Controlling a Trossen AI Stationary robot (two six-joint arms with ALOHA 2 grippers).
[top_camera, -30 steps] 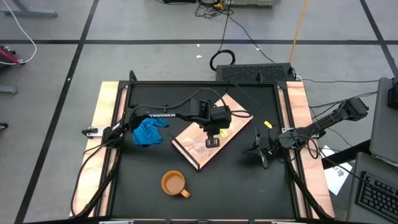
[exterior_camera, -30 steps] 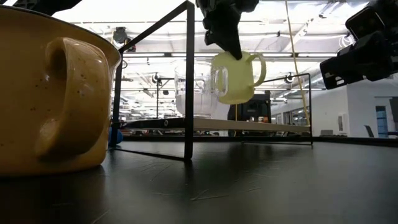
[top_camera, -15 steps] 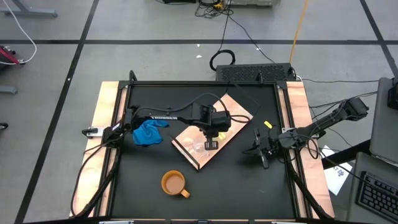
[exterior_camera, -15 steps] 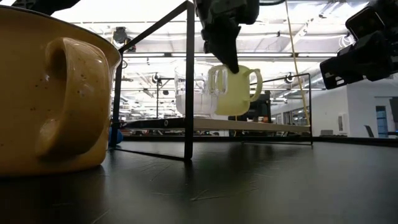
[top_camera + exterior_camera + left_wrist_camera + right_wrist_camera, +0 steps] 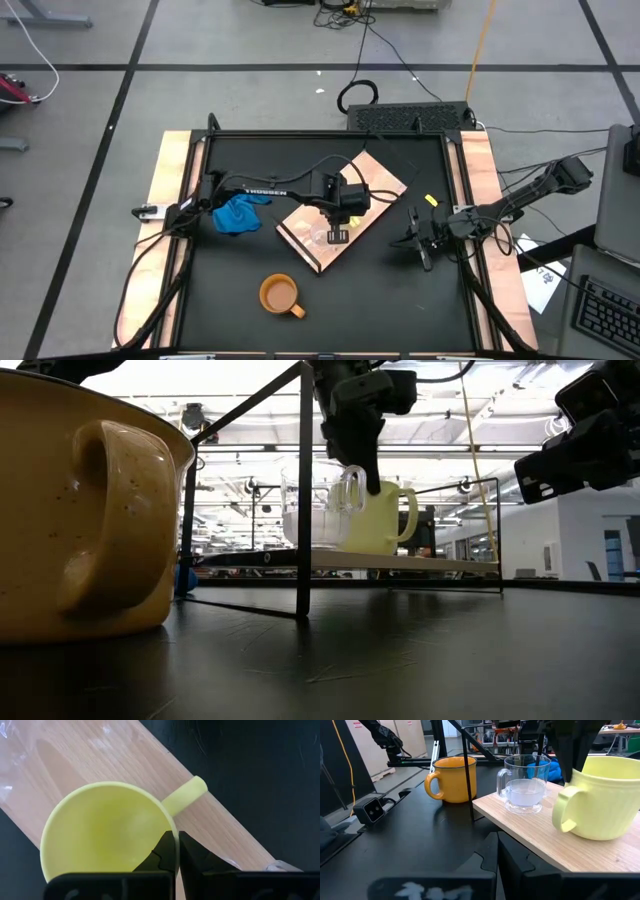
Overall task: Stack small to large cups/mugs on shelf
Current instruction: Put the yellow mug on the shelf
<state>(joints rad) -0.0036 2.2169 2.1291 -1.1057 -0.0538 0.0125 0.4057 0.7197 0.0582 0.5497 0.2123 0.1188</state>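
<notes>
The left gripper [image 5: 371, 482] is over the shelf [image 5: 378, 180], its 2 fingers pinching the rim of the yellow cup [image 5: 105, 832] — one inside the bowl, one outside. The cup sits upright on the board just beside the clear glass cup [image 5: 524, 790]. The orange-brown cup [image 5: 279, 294] stands on the black tabletop, well apart. The right gripper [image 5: 416, 240] waits off to the shelf's right, fingers pressed together.

The left end effector [image 5: 340, 214] is over the middle of the flat rectangular light-wood shelf [image 5: 385, 183], pinching the rim of the medium yellow cup [image 5: 381, 518] beneath it. The small clear glass cup [image 5: 525, 791] stands just beside it on the shelf. The larger orange-brown mug [image 5: 281, 296] sits on the black tabletop [image 5: 400, 300], well apart.
</notes>
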